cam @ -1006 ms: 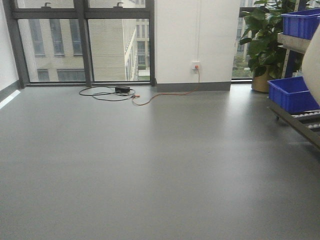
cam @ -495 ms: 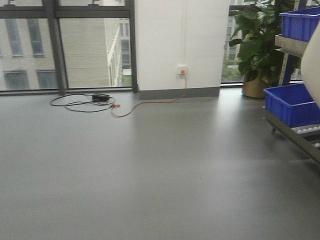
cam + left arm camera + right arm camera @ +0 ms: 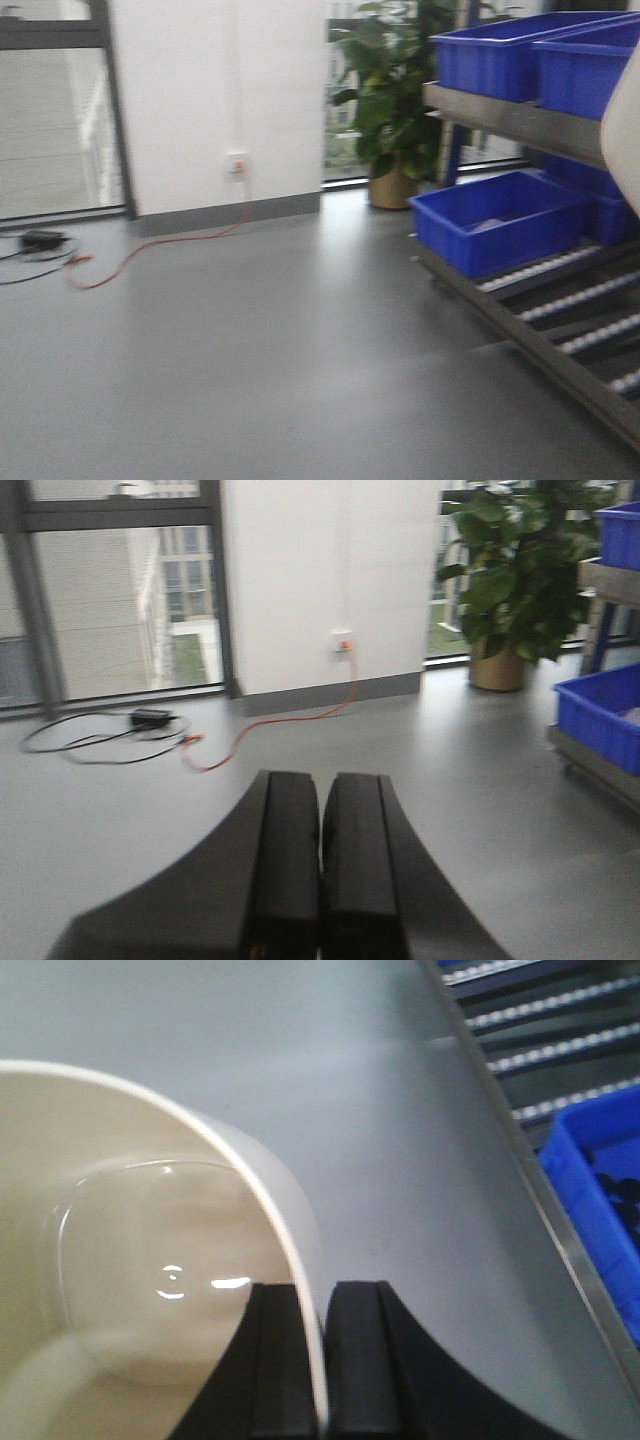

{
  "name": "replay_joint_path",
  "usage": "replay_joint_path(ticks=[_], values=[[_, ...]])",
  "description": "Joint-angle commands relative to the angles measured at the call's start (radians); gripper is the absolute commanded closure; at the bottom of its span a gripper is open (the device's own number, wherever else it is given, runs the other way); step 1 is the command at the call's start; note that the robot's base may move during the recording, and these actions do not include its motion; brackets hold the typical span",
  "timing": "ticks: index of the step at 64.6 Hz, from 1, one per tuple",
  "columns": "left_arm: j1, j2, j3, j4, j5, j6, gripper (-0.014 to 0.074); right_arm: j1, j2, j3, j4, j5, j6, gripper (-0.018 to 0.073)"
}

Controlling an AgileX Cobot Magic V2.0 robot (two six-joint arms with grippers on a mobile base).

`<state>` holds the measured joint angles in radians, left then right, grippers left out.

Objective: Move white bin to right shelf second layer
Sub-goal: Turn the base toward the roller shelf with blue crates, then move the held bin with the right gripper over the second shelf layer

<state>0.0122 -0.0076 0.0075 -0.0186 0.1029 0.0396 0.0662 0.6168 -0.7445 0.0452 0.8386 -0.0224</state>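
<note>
The white bin [image 3: 120, 1210] fills the left of the right wrist view, open side toward the camera, hanging above the grey floor. My right gripper [image 3: 320, 1295] is shut on its thin rim, one finger inside the wall and one outside. In the front view only a strip of the bin's side [image 3: 627, 130] shows at the right edge. The right shelf [image 3: 520, 118] stands beside it, with a low level of white roller tracks [image 3: 575, 298] behind a steel front rail [image 3: 520, 345]. My left gripper [image 3: 320, 780] is shut and empty, over the floor.
Blue crates [image 3: 500, 222] sit on the roller level and on the level above [image 3: 500, 55]. A potted plant [image 3: 395, 110] stands by the shelf's far end. An orange cable [image 3: 150, 250] and a black cable [image 3: 40, 242] lie on the floor at left.
The front view has swung right: the window and cables slid left, and the shelf with its blue crates and roller tracks now fills the right side, nearer than before.
</note>
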Motion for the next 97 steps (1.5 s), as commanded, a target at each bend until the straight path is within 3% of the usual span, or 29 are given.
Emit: replay_joint_path(ticks=[1,53,87,97], values=[[-0.007,-0.022,0.029,-0.008,-0.081,-0.005,0.0512,0.003,0.002,-0.029,0.000,-0.087,-0.003,0.0505],[-0.007,-0.022,0.029,-0.008,-0.081,-0.005,0.0512,0.003,0.002,-0.029,0.000,-0.085,-0.003,0.0505],[0.043,-0.022,0.029,-0.008,-0.081,-0.005,0.0512,0.003,0.002,-0.029,0.000,-0.081,-0.003,0.0505],[0.026,-0.022,0.029,-0.008,-0.081,-0.005,0.0512,0.003,0.002,-0.029,0.000,-0.081,-0.003,0.0505]])
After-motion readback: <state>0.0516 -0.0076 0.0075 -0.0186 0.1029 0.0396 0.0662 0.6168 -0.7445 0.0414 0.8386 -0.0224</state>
